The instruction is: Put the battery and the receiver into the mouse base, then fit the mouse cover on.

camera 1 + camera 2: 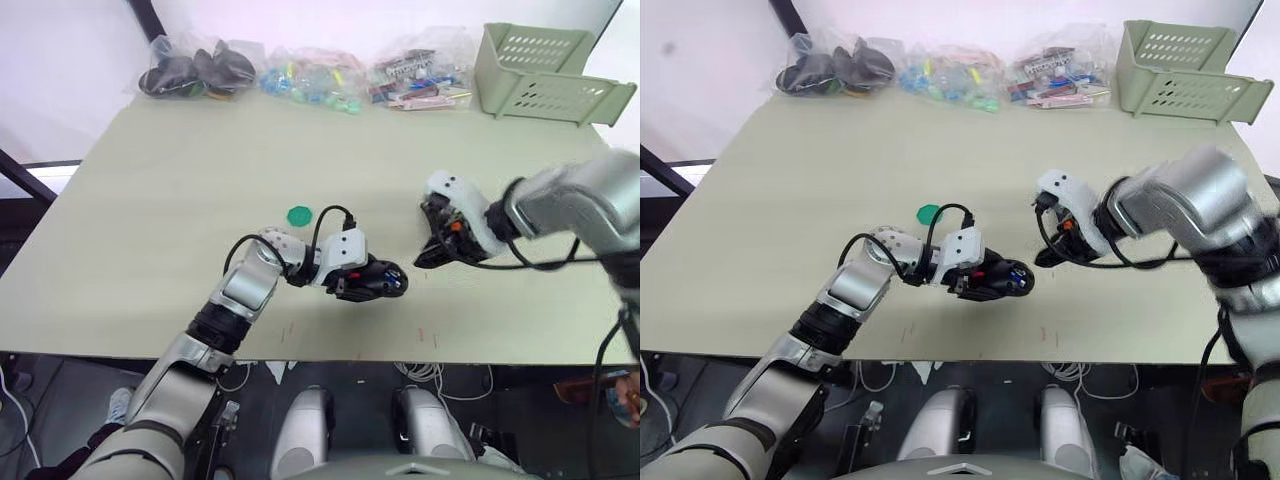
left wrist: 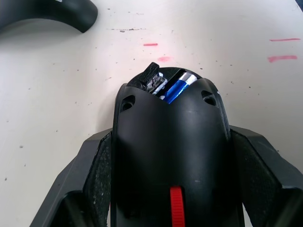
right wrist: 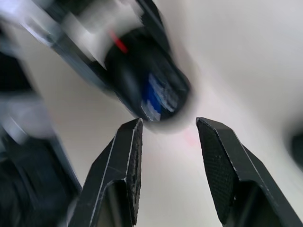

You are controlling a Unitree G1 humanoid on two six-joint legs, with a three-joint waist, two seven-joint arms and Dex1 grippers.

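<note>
Mouse base (image 2: 170, 156), black oval shell with a red strip: pinched at both sides between the left gripper's (image 1: 372, 281) black fingers (image 2: 94, 175), low over the pale table (image 1: 180, 200), the blue cylindrical battery (image 2: 176, 89) seated in its open end beside a small black tab. Right gripper (image 3: 168, 137): fingers spread and empty, just off the base at 3 o'clock. Green round disc (image 1: 299, 215) at 11 o'clock of the base; pale green slotted basket (image 1: 545, 75) at the table's 1 o'clock corner.
</note>
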